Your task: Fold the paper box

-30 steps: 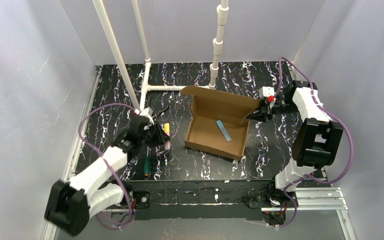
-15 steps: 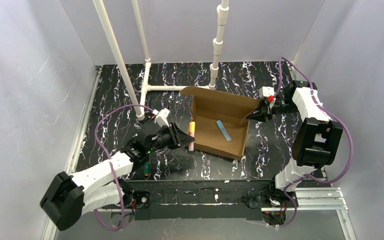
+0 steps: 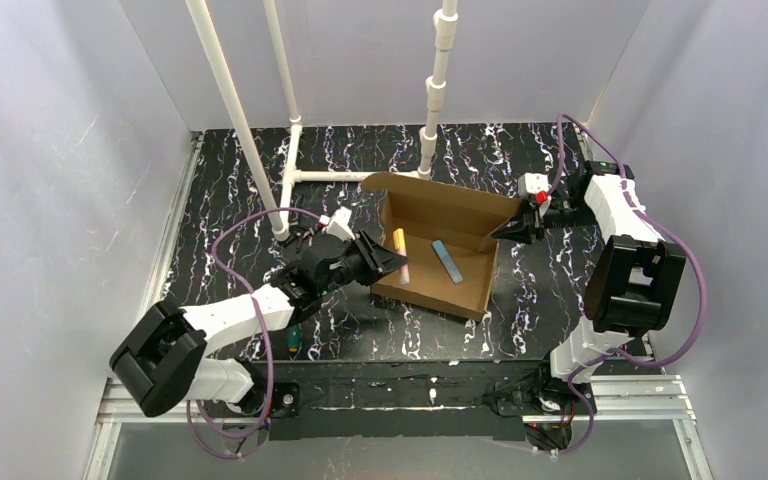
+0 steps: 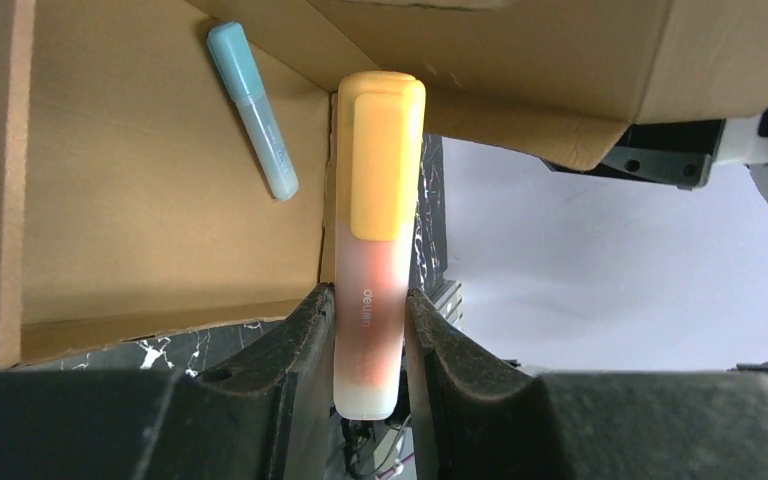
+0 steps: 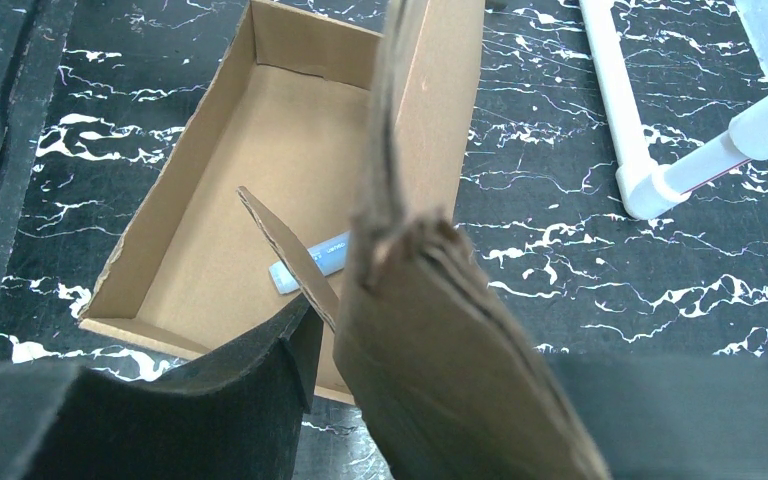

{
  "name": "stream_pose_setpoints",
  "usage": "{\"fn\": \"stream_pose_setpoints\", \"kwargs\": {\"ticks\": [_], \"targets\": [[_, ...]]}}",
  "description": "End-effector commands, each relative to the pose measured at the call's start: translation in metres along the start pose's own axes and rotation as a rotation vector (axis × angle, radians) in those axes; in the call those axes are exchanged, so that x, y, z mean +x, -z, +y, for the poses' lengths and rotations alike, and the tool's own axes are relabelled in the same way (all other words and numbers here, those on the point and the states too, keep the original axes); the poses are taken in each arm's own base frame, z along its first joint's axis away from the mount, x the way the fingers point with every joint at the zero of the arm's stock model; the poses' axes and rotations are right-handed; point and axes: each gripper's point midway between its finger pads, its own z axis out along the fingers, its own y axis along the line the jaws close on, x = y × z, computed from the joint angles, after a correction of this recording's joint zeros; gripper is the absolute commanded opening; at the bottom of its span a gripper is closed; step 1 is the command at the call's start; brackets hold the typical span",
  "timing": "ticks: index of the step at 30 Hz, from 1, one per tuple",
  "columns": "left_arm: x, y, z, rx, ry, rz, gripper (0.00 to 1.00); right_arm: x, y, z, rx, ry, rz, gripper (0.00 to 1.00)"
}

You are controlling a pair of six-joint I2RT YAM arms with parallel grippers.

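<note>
The paper box [image 3: 420,283] is an open brown cardboard tray with its lid [image 3: 450,205] standing up at the back. A blue marker [image 3: 447,261] lies inside it. My left gripper [image 3: 392,262] is shut on an orange-capped highlighter [image 3: 400,255] and holds it over the box's left wall. In the left wrist view the highlighter [image 4: 378,200] stands between the fingers [image 4: 300,350], with the blue marker [image 4: 253,110] on the box floor [image 4: 140,200]. My right gripper [image 3: 513,228] is shut on the lid's right corner flap [image 5: 430,330]; the box floor [image 5: 230,200] lies below it.
A green marker [image 3: 292,338] lies on the black marbled table near the left arm. White PVC pipes [image 3: 240,120] stand at the back left, with another post [image 3: 438,80] just behind the box. A pipe [image 5: 660,170] also shows in the right wrist view.
My left arm has swung right, carrying the highlighter from the table left of the box to over the box's left wall. The right arm and box have not moved.
</note>
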Motion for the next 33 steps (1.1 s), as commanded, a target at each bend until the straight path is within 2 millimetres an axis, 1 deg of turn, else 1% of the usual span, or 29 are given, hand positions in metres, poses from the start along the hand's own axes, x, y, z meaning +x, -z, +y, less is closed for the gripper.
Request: {"fn": "stream_pose_setpoints", "kwargs": {"ticks": [1,8,9,10,13,15,17,19,21,23,24,26,29,31,33], "targets": [[-0.009,-0.015,-0.012,-0.003,0.089,-0.055,0.0,-0.007,0.0,0.003,0.011,-0.018,-0.035,0.09],[0.0,-0.046,-0.007,-0.054,0.144,-0.037,0.01,-0.008,0.0,0.003,0.011,-0.016,-0.036,0.09],[0.0,-0.05,-0.008,-0.055,0.145,-0.034,0.08,-0.008,0.0,0.003,0.011,-0.016,-0.036,0.09],[-0.001,-0.054,-0.005,-0.068,0.146,-0.046,0.2,-0.007,0.0,0.003,0.011,-0.017,-0.036,0.09],[-0.007,-0.058,0.002,-0.091,0.121,-0.084,0.4,-0.008,0.0,0.003,0.012,-0.014,-0.036,0.09],[-0.011,-0.055,0.005,-0.102,0.093,-0.104,0.54,-0.008,0.0,0.003,0.012,-0.014,-0.036,0.09],[-0.011,-0.049,0.009,-0.108,0.058,-0.11,0.65,-0.008,0.0,0.003,0.011,-0.015,-0.035,0.09],[-0.009,-0.038,0.006,-0.093,0.008,-0.099,0.66,-0.008,0.0,0.003,0.011,-0.016,-0.036,0.09],[-0.003,-0.023,0.002,-0.062,-0.07,-0.059,0.64,-0.008,0.0,0.003,0.01,-0.016,-0.034,0.09],[0.008,-0.003,-0.002,-0.018,-0.176,-0.002,0.6,-0.007,0.0,0.003,0.011,-0.016,-0.034,0.09],[0.011,0.009,0.003,-0.017,-0.237,0.013,0.56,-0.007,0.0,0.003,0.01,-0.016,-0.033,0.09],[0.007,0.033,0.018,-0.041,-0.358,0.007,0.53,-0.007,0.0,0.004,0.01,-0.016,-0.033,0.09],[-0.019,0.065,0.047,-0.08,-0.437,-0.075,0.5,-0.008,0.0,0.005,0.009,-0.016,-0.033,0.09],[-0.044,0.081,0.051,-0.072,-0.438,-0.16,0.49,-0.008,0.0,0.004,0.009,-0.014,-0.031,0.09],[-0.068,0.09,0.048,-0.072,-0.447,-0.24,0.49,-0.007,0.001,0.004,0.01,-0.016,-0.03,0.09]]}}
